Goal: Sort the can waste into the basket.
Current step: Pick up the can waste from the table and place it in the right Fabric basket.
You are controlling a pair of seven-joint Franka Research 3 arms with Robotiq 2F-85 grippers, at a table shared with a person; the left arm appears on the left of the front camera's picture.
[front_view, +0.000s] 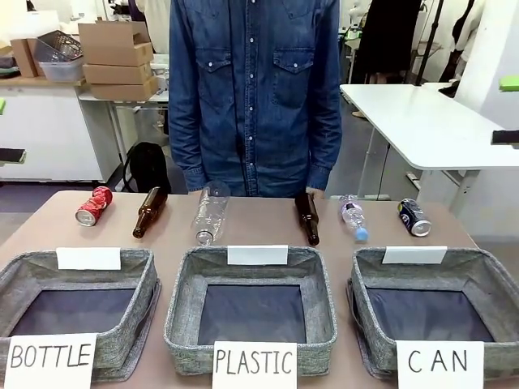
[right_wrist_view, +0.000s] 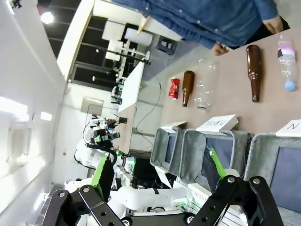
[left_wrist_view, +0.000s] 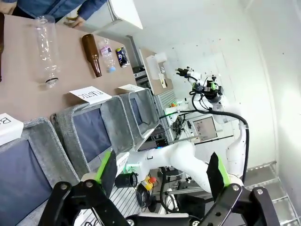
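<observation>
Right wrist view: can (right_wrist_view: 174, 88) beyond jaws

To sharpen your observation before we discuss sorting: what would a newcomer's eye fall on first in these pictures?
Three grey woven bins line the near edge of the table: the BOTTLE bin, the PLASTIC bin and the CAN basket. Beyond them lies a row of waste: a dented red can far left, a dark can far right, brown bottles and clear bottles between. A person in a denim shirt stands at the far side.

Right end effector (right_wrist_view: 159, 156) spread wide, empty — red can (right_wrist_view: 174, 88) lies beyond.
</observation>
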